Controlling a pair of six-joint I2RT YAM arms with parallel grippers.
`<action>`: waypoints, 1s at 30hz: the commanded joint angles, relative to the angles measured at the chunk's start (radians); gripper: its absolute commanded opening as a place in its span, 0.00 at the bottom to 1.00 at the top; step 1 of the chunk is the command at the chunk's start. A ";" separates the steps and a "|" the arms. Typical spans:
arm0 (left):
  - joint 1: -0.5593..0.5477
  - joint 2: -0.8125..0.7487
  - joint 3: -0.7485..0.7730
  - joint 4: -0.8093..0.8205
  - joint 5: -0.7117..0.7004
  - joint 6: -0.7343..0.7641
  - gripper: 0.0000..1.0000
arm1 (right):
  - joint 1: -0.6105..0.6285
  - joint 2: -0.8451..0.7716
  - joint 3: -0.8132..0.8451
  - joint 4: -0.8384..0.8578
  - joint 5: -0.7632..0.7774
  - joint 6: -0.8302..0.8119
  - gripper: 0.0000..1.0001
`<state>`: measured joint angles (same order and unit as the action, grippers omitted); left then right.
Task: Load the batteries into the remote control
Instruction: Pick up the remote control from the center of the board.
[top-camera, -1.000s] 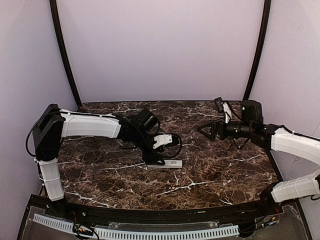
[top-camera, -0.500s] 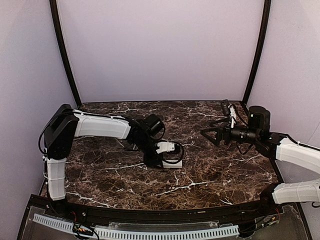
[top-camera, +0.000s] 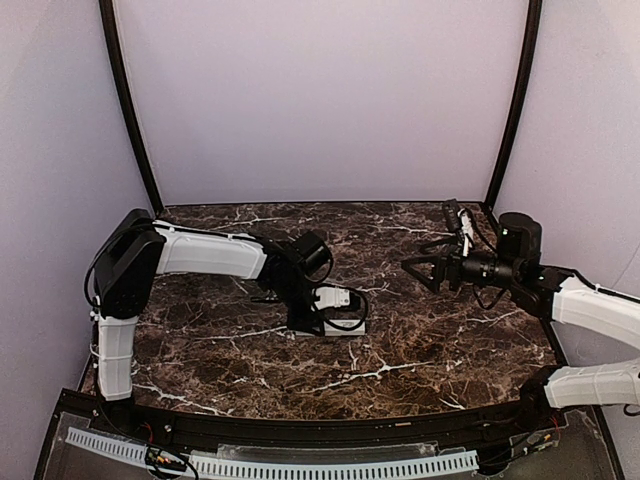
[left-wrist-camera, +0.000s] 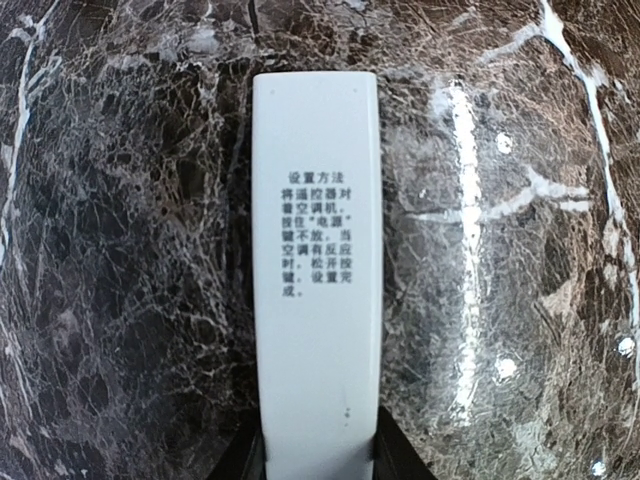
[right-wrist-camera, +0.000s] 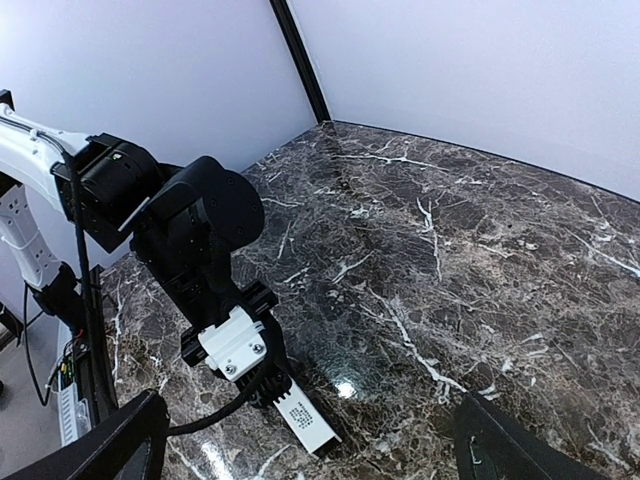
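Remote control lay flat on the marble table, printed side up. The left wrist view showed the dark fingertips of my left gripper close against both long sides of its near end; I could not confirm a firm clamp. The overhead view showed only its white far end beyond that gripper. My right gripper hung spread wide and empty, well apart to the right.

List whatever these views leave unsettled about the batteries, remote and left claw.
No batteries show in any view.
Top view: the left claw covers most of the remote control; its battery recess shows nowhere.
Left wrist view: the bottom edge crops the fingers, so the grip is unclear.
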<state>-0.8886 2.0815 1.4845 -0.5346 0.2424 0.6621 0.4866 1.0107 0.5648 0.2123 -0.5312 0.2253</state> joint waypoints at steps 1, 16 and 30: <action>-0.006 -0.003 0.028 -0.034 0.010 -0.006 0.24 | -0.013 -0.003 -0.008 0.005 -0.017 0.015 0.99; 0.052 -0.243 -0.048 0.221 0.327 -0.179 0.19 | -0.050 -0.070 -0.016 0.092 -0.155 -0.030 0.99; 0.065 -0.405 -0.202 0.678 0.578 -0.454 0.19 | 0.013 0.070 0.084 0.310 -0.385 0.028 0.84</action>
<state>-0.8227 1.7130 1.3212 0.0143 0.7433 0.2989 0.4652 1.0641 0.6025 0.4221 -0.8577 0.2428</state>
